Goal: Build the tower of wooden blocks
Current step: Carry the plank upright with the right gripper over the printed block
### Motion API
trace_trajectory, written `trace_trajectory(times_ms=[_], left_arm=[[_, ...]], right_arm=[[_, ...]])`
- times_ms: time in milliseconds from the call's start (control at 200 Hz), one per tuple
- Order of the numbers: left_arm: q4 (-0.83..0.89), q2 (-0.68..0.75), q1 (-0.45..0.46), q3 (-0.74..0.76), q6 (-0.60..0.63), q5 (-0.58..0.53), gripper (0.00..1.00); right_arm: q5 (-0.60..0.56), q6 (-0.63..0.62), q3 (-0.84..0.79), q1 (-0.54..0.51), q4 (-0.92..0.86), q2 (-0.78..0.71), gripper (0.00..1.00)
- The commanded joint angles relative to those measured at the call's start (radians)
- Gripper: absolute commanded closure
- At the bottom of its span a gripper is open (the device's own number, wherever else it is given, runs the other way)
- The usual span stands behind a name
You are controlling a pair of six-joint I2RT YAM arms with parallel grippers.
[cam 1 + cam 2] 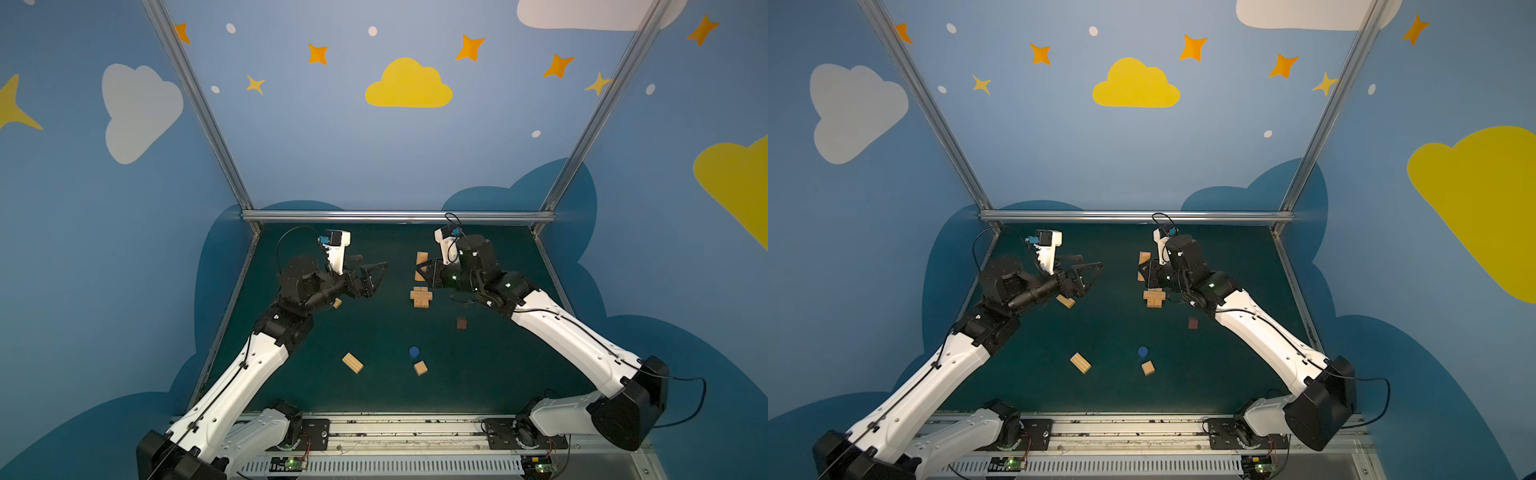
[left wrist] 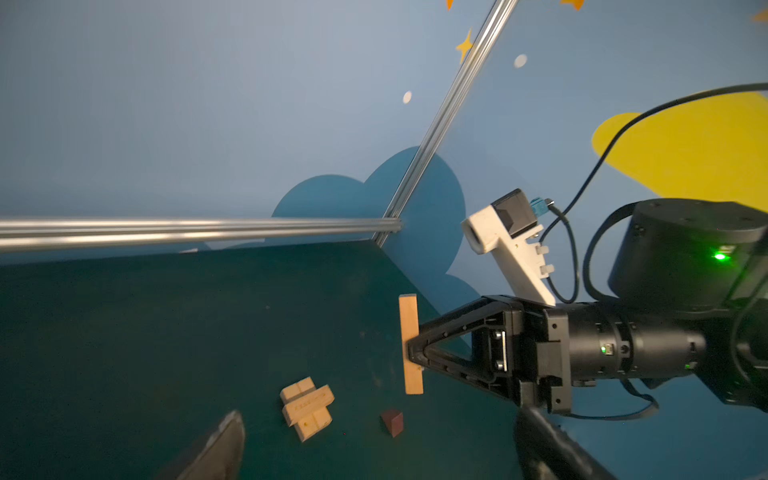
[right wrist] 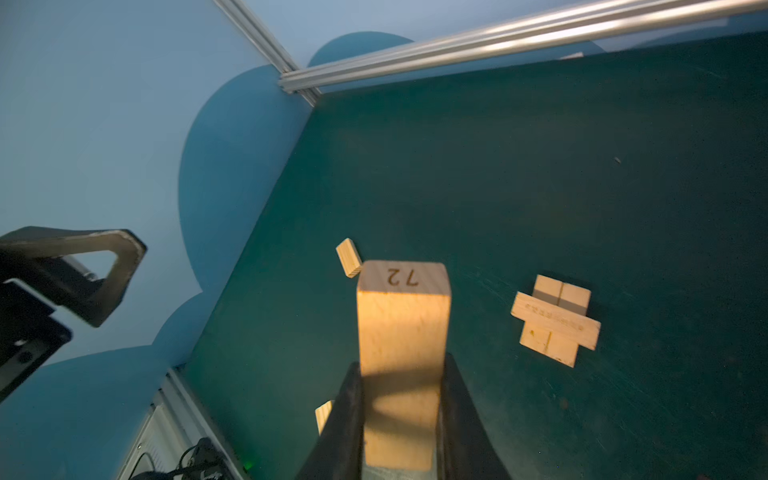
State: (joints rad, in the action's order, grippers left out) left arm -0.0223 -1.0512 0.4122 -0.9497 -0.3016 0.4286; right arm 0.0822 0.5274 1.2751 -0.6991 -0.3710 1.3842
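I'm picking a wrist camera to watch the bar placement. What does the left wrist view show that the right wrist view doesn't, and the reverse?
Only the left wrist view: the right gripper from the side, shut on the wooden bar near its middle, and the whole dark reddish-brown cube. Only the right wrist view: the number 72 on that bar's end, and a loose tan bar beyond it. Both: the held bar, the wood block tower with one bar crosswise on two, and the green mat.

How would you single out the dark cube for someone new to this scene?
On the green table, find the crossed stack of tan bars near the middle. The dark cube sits alone just right of it, nearer the robot's base, the only reddish-brown piece.
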Motion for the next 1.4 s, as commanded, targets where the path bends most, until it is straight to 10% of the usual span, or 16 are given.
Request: trace_trajectory(times_ms=[0,371,1392], left_arm=[[0.135,-0.049,-0.003,-0.059,0.036,-0.055,0.0],[0.413,-0.221,-0.004,-0.208,0.047,-0.146,0.0],[0.436,-0.199,-0.007,-0.213,0.078,-0.18,0.0]], right_arm=[[-0.049,0.041,0.029,0.0,-0.084,0.028,1.0],[-0.184,0.088,0.125,0.0,-0.26,0.18,1.0],[-0.254,0.105,0.484,0.0,-0.538,0.603,1.0]])
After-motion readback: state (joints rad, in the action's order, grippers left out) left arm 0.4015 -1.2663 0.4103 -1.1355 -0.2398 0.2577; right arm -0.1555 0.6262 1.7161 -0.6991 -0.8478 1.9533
